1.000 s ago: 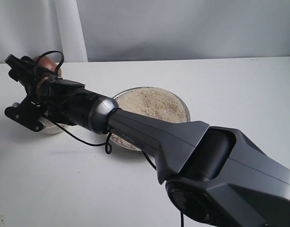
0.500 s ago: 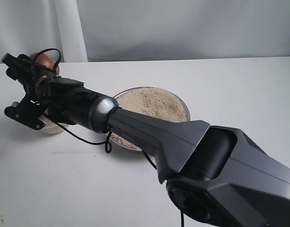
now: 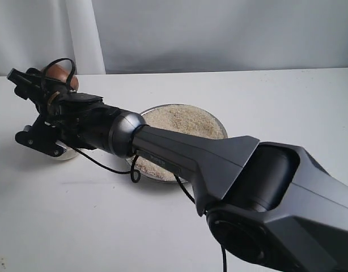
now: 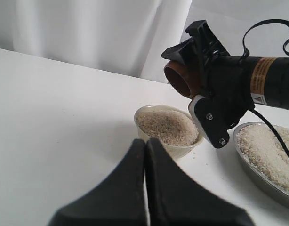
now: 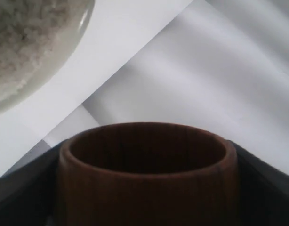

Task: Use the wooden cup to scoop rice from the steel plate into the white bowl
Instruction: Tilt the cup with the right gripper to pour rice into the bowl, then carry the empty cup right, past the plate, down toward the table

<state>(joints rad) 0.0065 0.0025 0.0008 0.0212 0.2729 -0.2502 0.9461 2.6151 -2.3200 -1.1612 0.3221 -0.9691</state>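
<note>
Left wrist view: the right pincer (image 4: 197, 80) is clamping the wooden cup (image 4: 179, 77), holding it tipped just above the white bowl (image 4: 175, 149), which is heaped with rice (image 4: 167, 126). The left pincer (image 4: 145, 143) is idling, pressed together and empty. Plenty is waiting on the steel plate (image 3: 224, 131).

White table (image 3: 287, 107), pale curtain (image 3: 83, 34) behind

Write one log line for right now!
right gripper: holds wooden cup tipped above white bowl | rice: in bowl | left gripper: shut, empty

Right arm (image 3: 185, 156) far across leftward, claw (image 4: 194, 80) around wooden cup (image 4: 178, 79); left claw (image 4: 145, 150) closed.
</note>
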